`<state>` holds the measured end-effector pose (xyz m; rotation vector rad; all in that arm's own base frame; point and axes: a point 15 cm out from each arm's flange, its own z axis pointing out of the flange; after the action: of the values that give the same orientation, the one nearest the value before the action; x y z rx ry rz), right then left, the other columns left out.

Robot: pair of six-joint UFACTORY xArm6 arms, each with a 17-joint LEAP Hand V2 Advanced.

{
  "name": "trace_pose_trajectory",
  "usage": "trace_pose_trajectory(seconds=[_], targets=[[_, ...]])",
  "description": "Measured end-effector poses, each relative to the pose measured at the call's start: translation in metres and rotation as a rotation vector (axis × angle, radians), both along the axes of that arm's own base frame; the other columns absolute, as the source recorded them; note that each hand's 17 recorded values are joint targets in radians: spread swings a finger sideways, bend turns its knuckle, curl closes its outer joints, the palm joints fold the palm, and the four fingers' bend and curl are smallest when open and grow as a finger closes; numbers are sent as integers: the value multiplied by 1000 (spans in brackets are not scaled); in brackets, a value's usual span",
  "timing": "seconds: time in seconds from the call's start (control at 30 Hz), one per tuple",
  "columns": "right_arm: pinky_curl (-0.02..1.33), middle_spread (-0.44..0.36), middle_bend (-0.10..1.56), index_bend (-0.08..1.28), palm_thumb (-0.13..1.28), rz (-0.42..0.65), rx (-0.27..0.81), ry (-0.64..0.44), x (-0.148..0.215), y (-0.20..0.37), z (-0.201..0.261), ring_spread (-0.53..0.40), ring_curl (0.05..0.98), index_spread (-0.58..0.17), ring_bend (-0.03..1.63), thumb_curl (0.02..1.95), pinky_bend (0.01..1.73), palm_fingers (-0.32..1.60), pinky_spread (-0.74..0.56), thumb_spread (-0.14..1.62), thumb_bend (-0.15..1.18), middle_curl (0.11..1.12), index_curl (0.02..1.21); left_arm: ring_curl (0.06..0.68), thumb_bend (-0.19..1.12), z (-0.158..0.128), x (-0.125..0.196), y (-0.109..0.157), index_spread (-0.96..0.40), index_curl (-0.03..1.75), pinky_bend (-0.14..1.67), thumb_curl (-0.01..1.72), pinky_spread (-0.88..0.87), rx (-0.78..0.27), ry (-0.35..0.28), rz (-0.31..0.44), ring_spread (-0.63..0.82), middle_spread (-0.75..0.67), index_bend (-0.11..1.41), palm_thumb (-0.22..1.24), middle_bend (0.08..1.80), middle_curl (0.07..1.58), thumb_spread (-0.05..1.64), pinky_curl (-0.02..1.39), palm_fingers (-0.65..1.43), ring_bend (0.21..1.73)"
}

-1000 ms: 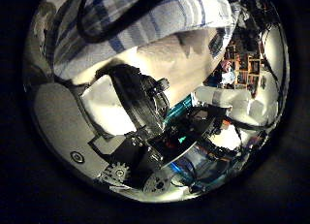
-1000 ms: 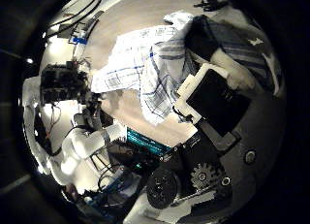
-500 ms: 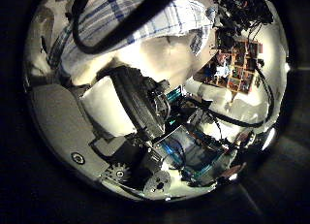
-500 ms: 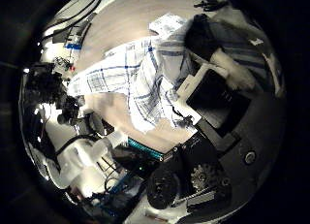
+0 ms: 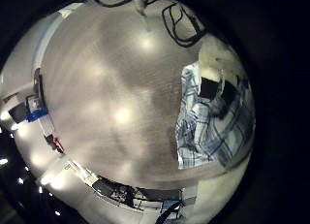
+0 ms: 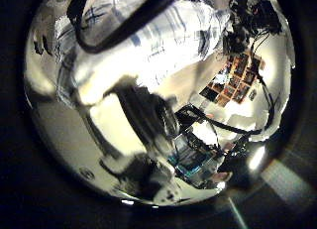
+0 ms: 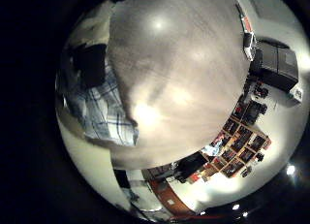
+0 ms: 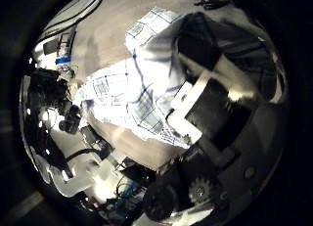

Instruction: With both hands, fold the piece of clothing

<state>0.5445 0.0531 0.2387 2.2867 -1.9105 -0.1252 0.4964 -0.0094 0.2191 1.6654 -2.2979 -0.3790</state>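
Note:
A checked shirt (image 8: 132, 89) hangs from both hands over the table. In the right thumb side palm view the right hand's fingers (image 8: 210, 94) curl onto its gathered edge close to the palm. The right little finger side palm view shows the shirt (image 7: 105, 115) under a finger (image 7: 92, 64). In the left thumb side palm view the shirt (image 6: 158, 36) lies close over the left hand's blurred fingers (image 6: 144, 110). The left little finger side palm view shows the shirt (image 5: 213, 132) pinched under fingers (image 5: 218, 83).
The table top (image 5: 107, 98) spreads below the hands. Cables (image 5: 179, 16) lie at one edge and small items (image 5: 34, 110) at another. The other arm (image 8: 78, 177) shows beyond the shirt. Shelves (image 7: 237, 137) stand in the room.
Both thumb side views have shifted, so both hands have moved. In the right thumb side view the shirt now spreads wider and nearer the palm. The left thumb side view has blurred.

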Motion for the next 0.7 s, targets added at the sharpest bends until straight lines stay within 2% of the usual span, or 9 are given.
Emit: trace_pose_trajectory(seconds=[0.03,0.07,0.13,0.17,0.3,0.43,0.53,0.7], targets=[[921,-205,893,387,603,-19,13,-11,4,-6,0,-244,715,-356,1285,603,1111,116,-336,1194,-40,688,732,480,-22,-1,5,3,-524,940,910,253,-592,-10,-11,15,-417,-398,219,299,773,721,1361,712,409,1118],[919,-206,858,389,591,-34,28,-18,6,-8,0,-233,703,-364,1244,592,1057,20,-297,1200,-39,672,717,480,-22,0,12,7,-481,933,866,258,-553,-22,-31,31,-381,-348,213,293,679,697,1334,710,276,1114],[867,-196,737,355,543,-71,65,-47,14,-15,3,-195,631,-400,1130,555,979,-37,-180,1217,-41,603,624,461,-21,4,28,9,-413,917,823,264,-487,-48,-86,59,-314,-265,226,287,566,654,1295,710,193,1082],[831,-180,677,340,522,-98,89,-70,20,-22,6,-163,586,-411,1066,531,929,-21,-80,1228,-32,567,579,456,-19,8,36,9,-383,906,809,267,-463,-63,-119,74,-291,-236,223,286,538,634,1282,709,203,1076],[754,-172,575,318,461,-177,150,-181,32,-52,48,-93,511,-422,959,476,835,9,146,1240,-31,502,522,423,-20,37,53,17,-271,857,688,280,-291,-82,-219,116,-156,-83,234,279,432,570,1230,693,107,1004],[688,-152,547,284,425,-203,152,-256,25,-80,94,-68,467,-419,915,437,767,88,288,1245,-25,473,482,390,-25,79,49,18,-198,804,560,285,-102,-84,-287,115,-31,29,263,259,364,522,1197,659,50,926],[651,-153,542,266,393,-184,152,-266,9,-86,120,-73,447,-412,896,412,716,139,352,1245,-28,459,465,365,-22,100,30,13,-158,758,506,284,7,-90,-286,101,33,82,250,245,325,490,1181,626,56,884],[600,-155,516,226,355,-169,156,-166,-34,-99,133,-83,423,-396,877,375,646,181,401,1249,-25,440,442,333,-24,108,-6,-2,-124,694,424,282,148,-93,-247,65,120,126,242,222,274,452,1166,576,72,820]])
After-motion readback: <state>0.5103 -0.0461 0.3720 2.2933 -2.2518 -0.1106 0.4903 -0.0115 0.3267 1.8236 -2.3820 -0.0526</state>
